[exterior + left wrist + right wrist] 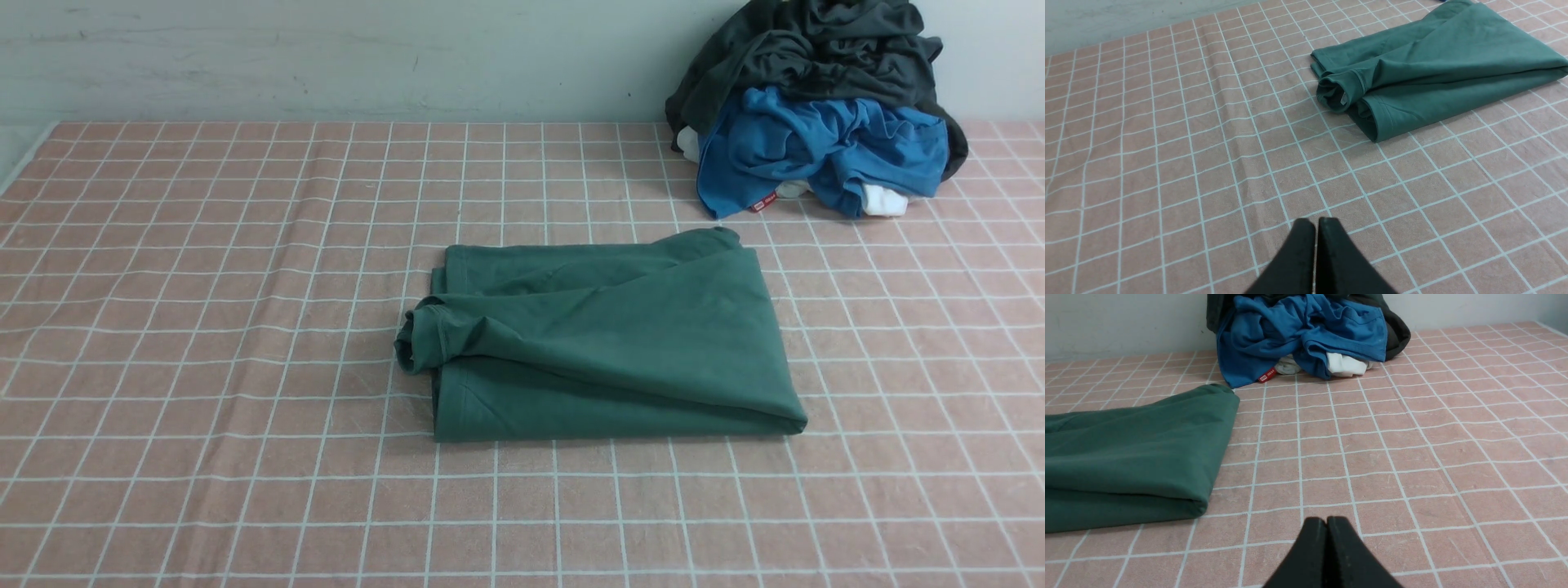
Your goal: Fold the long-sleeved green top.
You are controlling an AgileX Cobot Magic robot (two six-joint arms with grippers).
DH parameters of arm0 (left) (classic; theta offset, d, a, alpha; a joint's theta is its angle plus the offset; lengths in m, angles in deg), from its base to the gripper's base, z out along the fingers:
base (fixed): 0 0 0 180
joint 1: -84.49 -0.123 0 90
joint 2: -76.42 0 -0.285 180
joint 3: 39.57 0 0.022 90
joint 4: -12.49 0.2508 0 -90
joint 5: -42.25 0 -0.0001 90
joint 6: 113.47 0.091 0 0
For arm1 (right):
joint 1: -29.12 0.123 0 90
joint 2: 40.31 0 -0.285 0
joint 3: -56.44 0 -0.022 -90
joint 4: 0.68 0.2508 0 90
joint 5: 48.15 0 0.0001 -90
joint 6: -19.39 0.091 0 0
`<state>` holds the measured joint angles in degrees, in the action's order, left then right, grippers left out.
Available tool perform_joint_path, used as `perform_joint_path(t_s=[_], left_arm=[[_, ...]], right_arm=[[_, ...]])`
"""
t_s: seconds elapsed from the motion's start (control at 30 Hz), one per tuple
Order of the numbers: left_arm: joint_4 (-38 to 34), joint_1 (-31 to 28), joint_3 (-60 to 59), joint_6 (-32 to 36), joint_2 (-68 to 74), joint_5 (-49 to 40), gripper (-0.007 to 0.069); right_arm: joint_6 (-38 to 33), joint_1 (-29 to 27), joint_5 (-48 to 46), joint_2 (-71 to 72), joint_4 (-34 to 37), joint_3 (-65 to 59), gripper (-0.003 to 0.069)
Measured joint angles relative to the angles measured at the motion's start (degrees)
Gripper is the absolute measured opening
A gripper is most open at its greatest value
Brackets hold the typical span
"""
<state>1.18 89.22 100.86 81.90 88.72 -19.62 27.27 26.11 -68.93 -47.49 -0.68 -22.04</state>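
A pink tablecloth [204,343] with a white grid covers the whole work surface up to the pale wall [326,57] at the far side. The green long-sleeved top [620,343] lies folded into a rough rectangle near the middle of the cloth, slightly right of centre, with a rolled cuff [416,339] sticking out at its left edge and a diagonal crease running across its upper layer. At the far right, against the wall, sits a heap of clothes: a dark grey-black garment [816,57] on top, a bright blue garment [816,147] below it, and bits of white fabric [886,200] peeking out at the bottom. The left gripper [1316,222] hovers over bare cloth, near and left of the top, its black fingers pressed together and empty. The right gripper [1327,520] is likewise closed with nothing between its fingers, over bare cloth just right of the top's folded edge.
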Motion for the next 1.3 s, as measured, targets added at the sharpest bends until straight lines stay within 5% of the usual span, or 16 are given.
perform_joint_path(t_s=[0.93, 1.03, 1.17, 1.3], left_arm=[[-0.1, 0.0, -1.2, 0.0, 0.0, 0.4, -0.0003], [-2.2, 0.0, -4.6, 0.0, 0.0, 5.4, -0.0003], [-5.3, -1.0, -14.6, 0.0, 0.0, 26.0, -0.0003], [0.4, -3.3, -25.5, -0.2, -0.4, 41.1, -0.0003]], right_arm=[[-0.1, 0.1, 0.0, 0.0, 0.0, 0.0, -0.0014], [-0.1, 0.1, 0.0, 0.0, 0.0, 0.0, -0.0014], [-0.1, 0.1, 0.0, 0.0, 0.0, 0.0, -0.0014], [-0.1, 0.1, 0.0, 0.0, 0.0, 0.0, -0.0014]])
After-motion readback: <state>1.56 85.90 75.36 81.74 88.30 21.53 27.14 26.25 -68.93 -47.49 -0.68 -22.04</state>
